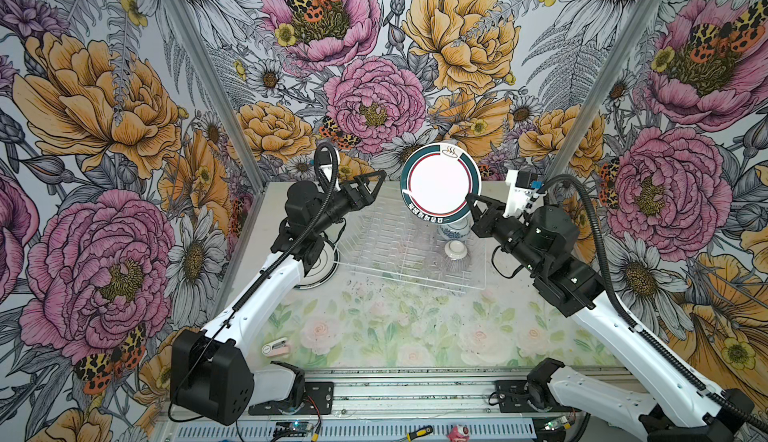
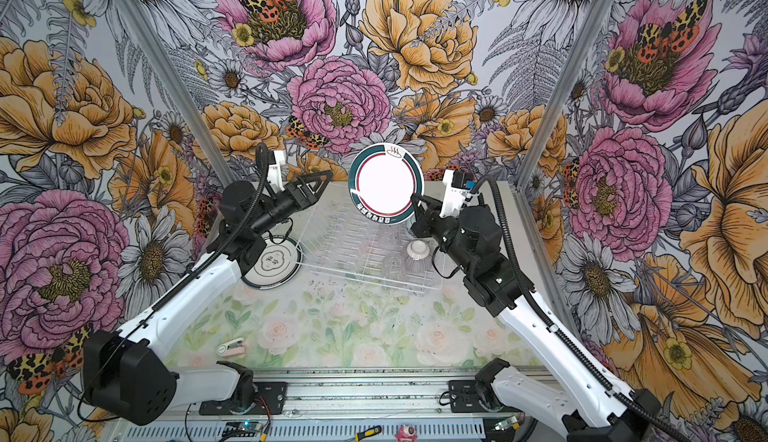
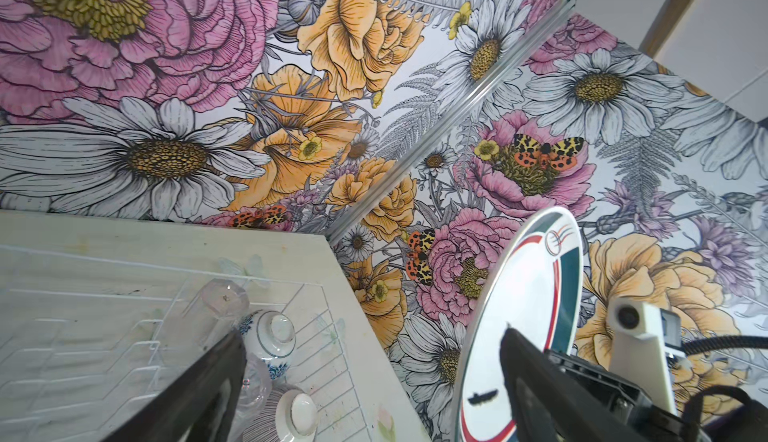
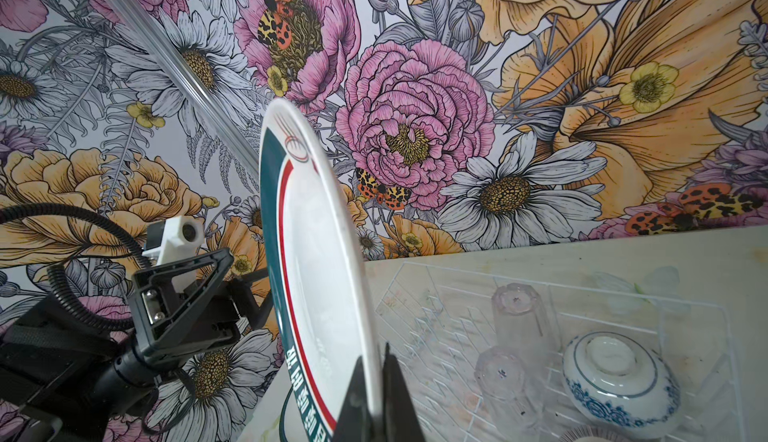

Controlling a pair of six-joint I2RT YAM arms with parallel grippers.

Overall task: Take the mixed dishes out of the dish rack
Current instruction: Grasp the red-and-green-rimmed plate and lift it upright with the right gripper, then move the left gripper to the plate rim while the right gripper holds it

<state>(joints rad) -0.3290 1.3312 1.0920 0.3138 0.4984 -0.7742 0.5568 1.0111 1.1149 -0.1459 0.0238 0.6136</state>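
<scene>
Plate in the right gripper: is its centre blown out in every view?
In both top views the plate centre is clipped to flat white, no detail; in the right wrist view the plate shows soft shading and faint smudges; in the left wrist view it is bright, yet still grey-toned.

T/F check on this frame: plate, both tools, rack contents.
1. The right tool grips the raised plate by its rim. True.
2. The left tool is shut on that plate. False: it is open and clear of it.
3. The rack is empty. False: a blue bowl and tumblers sit in it.
4. A second plate lies on the table left of the rack. True.
5. The blue bowl stands mouth up. False: it is upside down.
</scene>
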